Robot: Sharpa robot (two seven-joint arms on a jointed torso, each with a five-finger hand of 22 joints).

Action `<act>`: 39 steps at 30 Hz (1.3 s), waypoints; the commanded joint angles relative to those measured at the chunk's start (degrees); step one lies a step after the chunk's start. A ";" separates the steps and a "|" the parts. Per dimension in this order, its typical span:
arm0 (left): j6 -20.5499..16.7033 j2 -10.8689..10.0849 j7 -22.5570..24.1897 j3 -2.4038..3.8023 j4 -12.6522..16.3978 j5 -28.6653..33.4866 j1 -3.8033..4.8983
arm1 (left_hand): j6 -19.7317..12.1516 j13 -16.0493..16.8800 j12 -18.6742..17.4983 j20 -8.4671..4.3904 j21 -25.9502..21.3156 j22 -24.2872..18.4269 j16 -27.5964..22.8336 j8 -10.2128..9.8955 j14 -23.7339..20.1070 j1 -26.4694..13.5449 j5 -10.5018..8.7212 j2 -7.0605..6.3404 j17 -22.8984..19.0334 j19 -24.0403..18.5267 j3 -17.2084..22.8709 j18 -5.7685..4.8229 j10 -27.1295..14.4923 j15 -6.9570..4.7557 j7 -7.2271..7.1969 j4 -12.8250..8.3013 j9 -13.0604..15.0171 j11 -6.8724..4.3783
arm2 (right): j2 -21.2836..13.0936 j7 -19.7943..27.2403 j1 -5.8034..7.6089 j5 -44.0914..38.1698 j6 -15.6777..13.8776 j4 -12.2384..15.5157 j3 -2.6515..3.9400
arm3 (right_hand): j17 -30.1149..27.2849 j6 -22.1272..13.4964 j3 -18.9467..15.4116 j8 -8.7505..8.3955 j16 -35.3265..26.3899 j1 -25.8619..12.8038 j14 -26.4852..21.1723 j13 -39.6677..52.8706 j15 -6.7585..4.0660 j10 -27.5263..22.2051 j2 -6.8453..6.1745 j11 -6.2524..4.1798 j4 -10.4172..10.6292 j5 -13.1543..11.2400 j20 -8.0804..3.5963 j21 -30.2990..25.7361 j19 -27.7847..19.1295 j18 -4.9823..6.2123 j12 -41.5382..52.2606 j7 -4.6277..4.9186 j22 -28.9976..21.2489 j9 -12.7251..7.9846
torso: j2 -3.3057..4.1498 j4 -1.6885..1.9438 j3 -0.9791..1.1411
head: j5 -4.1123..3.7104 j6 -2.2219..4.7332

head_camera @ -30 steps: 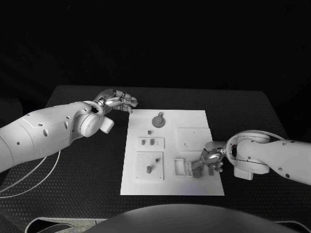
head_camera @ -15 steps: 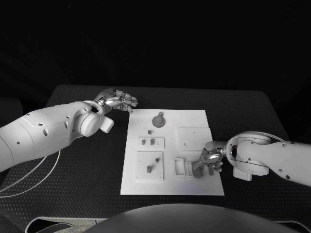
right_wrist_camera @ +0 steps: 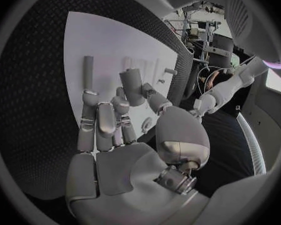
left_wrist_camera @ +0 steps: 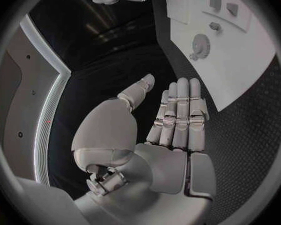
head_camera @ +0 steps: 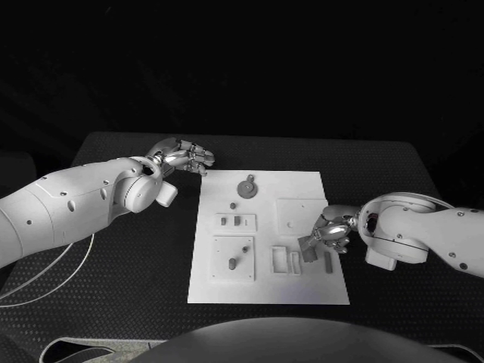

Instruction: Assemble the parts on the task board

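Right hand [head_camera: 331,233] over the task board's [head_camera: 308,291] right side, pinching one short grey cylinder [right_wrist_camera: 132,86] between thumb and a finger, other fingers stretched toward the board. One grey bar [head_camera: 328,262] flat on the board just beside that hand. Left hand [head_camera: 182,157] off the board's far left corner, above the black table [head_camera: 122,302], fingers straight and side by side, holding nothing. One gear [head_camera: 246,187] near the board's far edge. Two small grey pegs [head_camera: 232,221] in one raised block, two more grey pieces [head_camera: 232,264] in the larger block nearer the robot.
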 commanded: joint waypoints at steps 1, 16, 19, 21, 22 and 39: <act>0.83 0.20 0.36 0.03 0.13 0.38 0.03 | -0.32 -0.08 0.09 0.34 0.09 -0.06 -0.32 0.29 0.14 -0.59 0.15 -0.08 0.08 -0.16 -0.12 0.18 -0.51 0.38 -0.03 0.13 -0.07 -0.06 | 0.06 0.30 0.44 3.05 -1.17 0.81 -0.08 | -0.18 0.84 1.28 0.20 0.27 1.43 -0.02 -0.08 -0.36 0.40 1.45 0.02 -1.17 0.18 0.18 0.34 0.20 0.82 -0.06 0.35 1.04 0.57 | -0.01 -0.01 -0.07 | 0.04 0.08; 0.97 0.28 0.27 0.03 0.30 0.38 0.05 | -0.35 -0.09 0.08 0.35 0.09 -0.07 -0.37 0.29 0.14 -0.64 0.16 -0.15 0.14 -0.18 -0.14 0.18 -0.54 0.38 -0.02 0.15 -0.08 -0.05 | 5.83 -1.95 -0.63 8.23 1.57 -1.69 -0.38 | -1.77 0.38 1.48 -0.59 0.01 -0.81 -1.26 -0.25 -0.19 -0.07 -0.04 0.25 -0.29 0.17 0.38 0.04 -0.15 0.82 -0.50 0.60 0.91 0.41 | 0.07 0.11 0.01 | 0.39 -0.09; 1.02 0.12 0.15 0.03 0.38 0.38 0.06 | -0.38 -0.10 0.07 0.35 0.10 -0.08 -0.39 0.28 0.14 -0.67 0.16 -0.16 0.16 -0.18 -0.15 0.18 -0.58 0.38 -0.02 0.16 -0.08 -0.04 | 6.80 -2.16 -1.17 8.26 1.24 -2.35 -0.52 | -2.09 0.39 1.49 -0.68 -0.02 -1.27 -1.53 -0.24 -0.15 -0.16 -0.28 0.29 -0.12 0.17 0.43 -0.01 -0.24 0.82 -0.52 0.63 0.92 0.41 | 0.04 0.14 0.01 | 0.53 -0.17; 1.00 0.10 0.16 0.03 0.37 0.38 0.06 | -0.40 -0.11 0.06 0.36 0.10 -0.08 -0.41 0.28 0.13 -0.69 0.17 -0.19 0.18 -0.19 -0.16 0.18 -0.61 0.39 -0.01 0.17 -0.09 -0.02 | 7.04 -2.20 -1.49 8.12 1.25 -2.43 -0.56 | -2.17 0.39 1.50 -0.74 0.01 -1.64 -1.62 -0.24 -0.13 -0.21 -0.44 0.31 0.06 0.17 0.45 -0.03 -0.28 0.82 -0.54 0.65 0.92 0.40 | 0.03 0.11 -0.01 | 0.56 -0.20; 0.99 0.08 0.16 0.03 0.39 0.38 0.06 | -0.40 -0.11 0.05 0.36 0.10 -0.08 -0.41 0.28 0.14 -0.69 0.17 -0.19 0.19 -0.19 -0.16 0.18 -0.62 0.39 -0.01 0.18 -0.09 -0.02 | 7.14 -2.22 -1.55 7.77 1.28 -2.46 -0.57 | -2.25 0.39 1.50 -0.77 0.01 -1.80 -1.68 -0.24 -0.13 -0.23 -0.52 0.31 0.14 0.17 0.46 -0.03 -0.30 0.82 -0.54 0.65 0.93 0.40 | 0.03 0.06 -0.01 | 0.61 -0.22; 1.14 -0.04 0.04 0.03 0.54 0.38 0.06 | -0.43 -0.14 0.04 0.37 0.10 -0.11 -0.52 0.30 0.10 -0.82 0.18 -0.15 0.27 -0.21 -0.16 0.17 -0.70 0.41 0.01 0.31 -0.10 0.02 | 7.65 -2.32 -2.06 3.88 0.70 -3.25 -0.59 | -3.30 0.38 1.82 -1.26 0.17 -4.43 -2.48 -0.22 -0.06 -0.55 -2.03 0.38 2.06 0.17 0.52 -0.17 -0.52 0.82 -0.62 0.73 0.93 0.38 | 0.05 0.01 0.05 | 0.69 -0.13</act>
